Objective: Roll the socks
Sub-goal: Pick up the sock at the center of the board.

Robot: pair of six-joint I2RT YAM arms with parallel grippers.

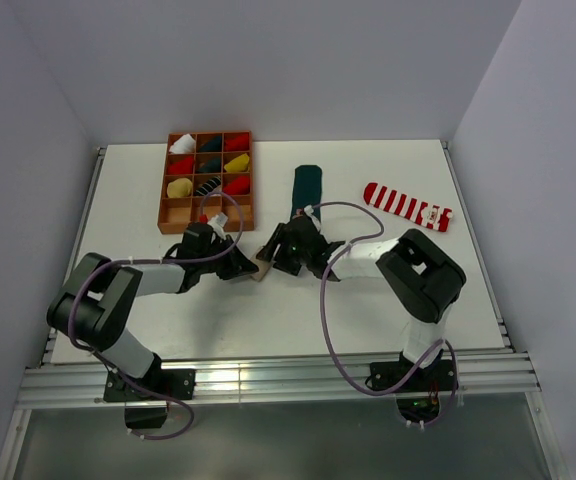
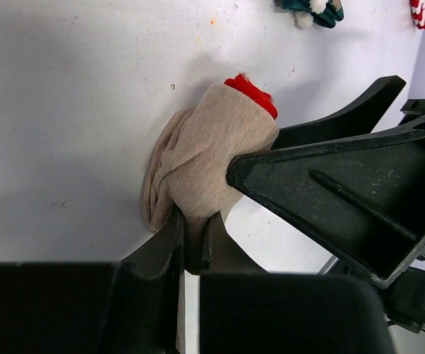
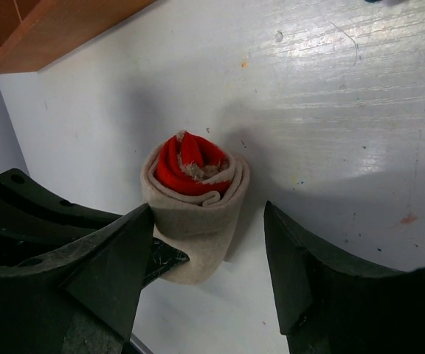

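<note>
The beige sock lies rolled into a bundle with its red toe at the core, shown in the right wrist view. My left gripper is shut on the roll's loose beige end. My right gripper is open, and its two fingers straddle the roll without pressing it. One right finger lies against the roll's side. The dark green sock lies flat behind the grippers. The red-and-white striped sock lies flat at the right.
An orange wooden tray with compartments holding several plain rolled bundles stands at the back left; its corner shows in the right wrist view. Grey walls close in the white table on three sides.
</note>
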